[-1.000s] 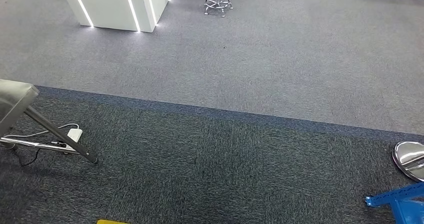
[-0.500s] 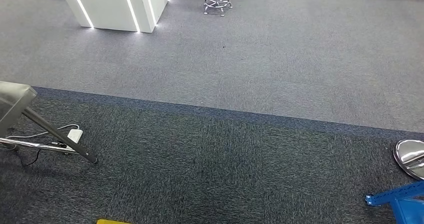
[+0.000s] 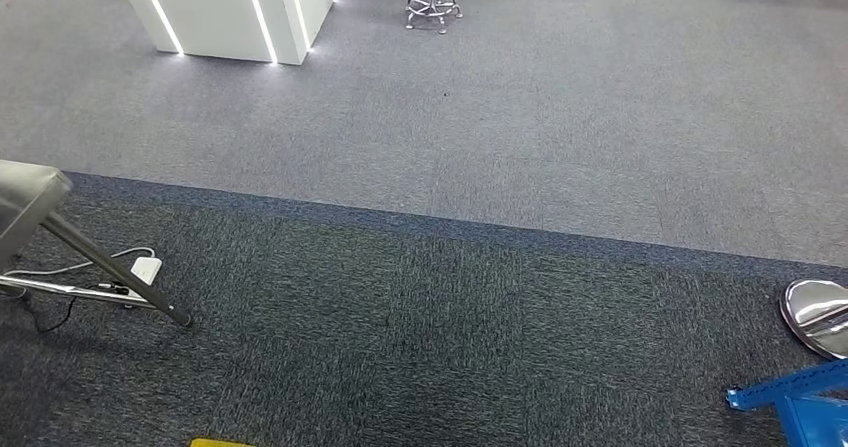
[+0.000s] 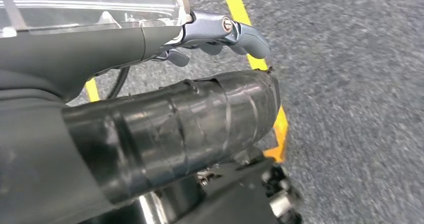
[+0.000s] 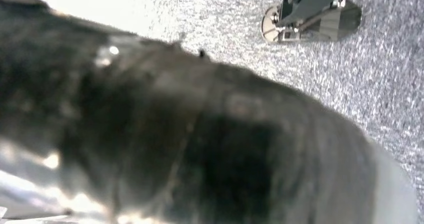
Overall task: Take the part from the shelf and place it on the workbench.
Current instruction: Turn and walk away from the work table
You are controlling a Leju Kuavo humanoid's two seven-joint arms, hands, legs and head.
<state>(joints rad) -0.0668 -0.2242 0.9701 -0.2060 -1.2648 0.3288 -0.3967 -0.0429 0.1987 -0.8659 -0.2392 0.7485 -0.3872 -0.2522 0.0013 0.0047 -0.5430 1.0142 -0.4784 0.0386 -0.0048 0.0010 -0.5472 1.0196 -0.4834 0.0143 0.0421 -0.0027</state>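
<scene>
Head view looks down on carpet point(image 3: 420, 117), and the robot is practically standing still. A black taped tube point(image 4: 170, 129), a piece of the robot itself, lies along the left hand point(image 4: 220, 31). Grip on the part: cannot tell. Right hand: state unclear, blurred.

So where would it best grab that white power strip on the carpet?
Probably across its long edges, from straight above: the white power strip lies flat on the carpet, and the slanted stand leg crowds its near side.
</scene>
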